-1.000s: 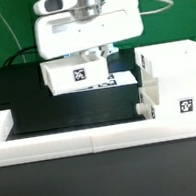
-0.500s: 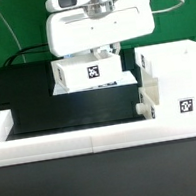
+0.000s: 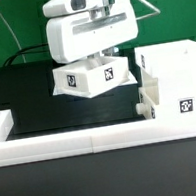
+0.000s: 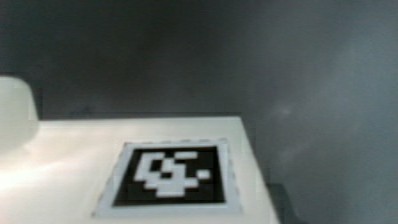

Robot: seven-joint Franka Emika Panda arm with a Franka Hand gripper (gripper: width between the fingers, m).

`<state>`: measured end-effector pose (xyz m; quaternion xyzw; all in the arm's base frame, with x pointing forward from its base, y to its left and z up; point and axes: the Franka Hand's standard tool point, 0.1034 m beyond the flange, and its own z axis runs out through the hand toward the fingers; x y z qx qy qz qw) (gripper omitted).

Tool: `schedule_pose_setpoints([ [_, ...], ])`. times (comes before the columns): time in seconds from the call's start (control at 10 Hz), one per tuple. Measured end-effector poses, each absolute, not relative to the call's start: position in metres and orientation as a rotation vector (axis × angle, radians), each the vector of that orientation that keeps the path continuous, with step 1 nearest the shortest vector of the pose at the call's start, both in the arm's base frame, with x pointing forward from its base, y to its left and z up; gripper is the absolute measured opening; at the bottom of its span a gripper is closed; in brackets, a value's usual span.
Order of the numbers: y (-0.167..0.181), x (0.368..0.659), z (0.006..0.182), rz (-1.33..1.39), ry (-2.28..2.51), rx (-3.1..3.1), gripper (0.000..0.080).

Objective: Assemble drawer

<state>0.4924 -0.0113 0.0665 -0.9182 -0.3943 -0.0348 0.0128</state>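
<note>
My gripper hangs over the middle of the black table and is shut on a small white open-top drawer box. The box is held clear of the table and turned so that two tagged faces show. The fingers are mostly hidden behind the box's top edge. The tall white drawer housing stands at the exterior view's right, with a square tag on its front. The box hangs just beside its left wall. In the wrist view a white face of the box with its tag fills the lower part. A finger most likely shows at its left edge.
A long low white border wall runs along the front of the black table and up its left side. A rounded white shape sits at the wrist picture's edge. Dark cables and a green object stand at the back.
The gripper has moved a little to the exterior view's right and down with the box. The box has turned about the vertical, so two tagged faces now show instead of one.
</note>
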Motion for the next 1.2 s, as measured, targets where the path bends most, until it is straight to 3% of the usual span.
schedule_pose_setpoints([
  [0.6,-0.024,0.499,0.065,-0.059,-2.035,-2.436,0.0042],
  [1.2,-0.029,0.507,0.063,-0.029,-2.166,-2.315,0.0042],
])
